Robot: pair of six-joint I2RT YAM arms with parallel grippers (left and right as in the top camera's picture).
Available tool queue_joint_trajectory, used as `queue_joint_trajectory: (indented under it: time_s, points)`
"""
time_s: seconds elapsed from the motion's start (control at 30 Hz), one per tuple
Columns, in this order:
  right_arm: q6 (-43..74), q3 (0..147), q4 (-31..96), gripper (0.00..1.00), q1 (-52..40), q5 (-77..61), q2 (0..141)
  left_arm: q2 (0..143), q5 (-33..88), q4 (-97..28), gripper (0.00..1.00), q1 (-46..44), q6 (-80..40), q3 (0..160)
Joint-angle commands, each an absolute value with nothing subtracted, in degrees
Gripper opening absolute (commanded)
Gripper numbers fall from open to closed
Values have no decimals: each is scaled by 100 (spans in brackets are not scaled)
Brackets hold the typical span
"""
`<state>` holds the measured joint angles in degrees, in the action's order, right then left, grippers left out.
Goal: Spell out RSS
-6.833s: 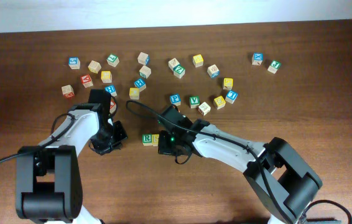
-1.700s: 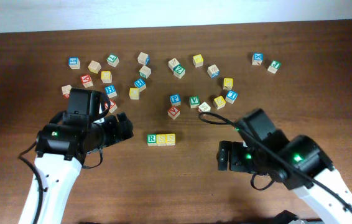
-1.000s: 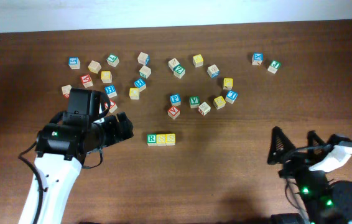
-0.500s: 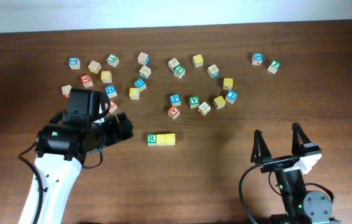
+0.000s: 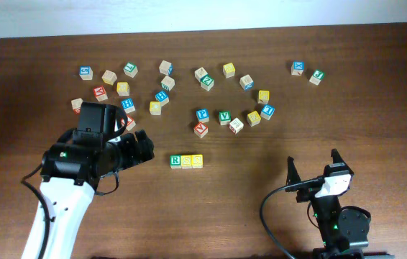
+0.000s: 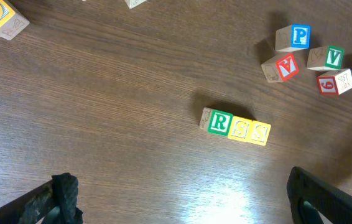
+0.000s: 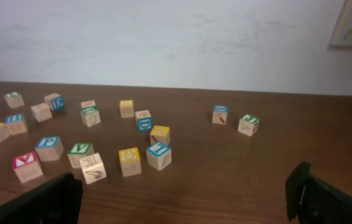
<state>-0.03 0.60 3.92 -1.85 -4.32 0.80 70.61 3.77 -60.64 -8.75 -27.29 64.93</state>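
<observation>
On the tabletop [image 5: 261, 43] both tools are held clear of the row, probably because the word is judged finished. The left tool [image 5: 142, 147], spread wide and empty, is seen at 9 o'clock of it. The right tool [image 5: 312, 160], equally wide and empty, is at 4 o'clock. The RSS row [image 5: 186, 161] is placed at 6 o'clock of the loose cubes [image 5: 202, 114]. Its sides are touching: a green-bordered R cube [image 6: 219, 122], then two yellow S cubes [image 6: 240, 128].
</observation>
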Motion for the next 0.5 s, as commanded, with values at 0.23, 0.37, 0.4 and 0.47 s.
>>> queue_joint_trajectory:
  time_s: [0.23,0.37,0.4,0.47]
  points:
    - [40,32,458,98,-152,-272,19,7015,316,-6060,99,-845,-2738,6519]
    - [45,32,449,98,-152,-274,19,7015,316,-6060,99,-845,-2738,6519]
    - [43,32,447,98,-152,-274,19,7015,318,-6060,99,-845,-2738,6519]
    - [45,32,445,98,-152,-274,19,7015,318,-6060,99,-845,-2738,6519]
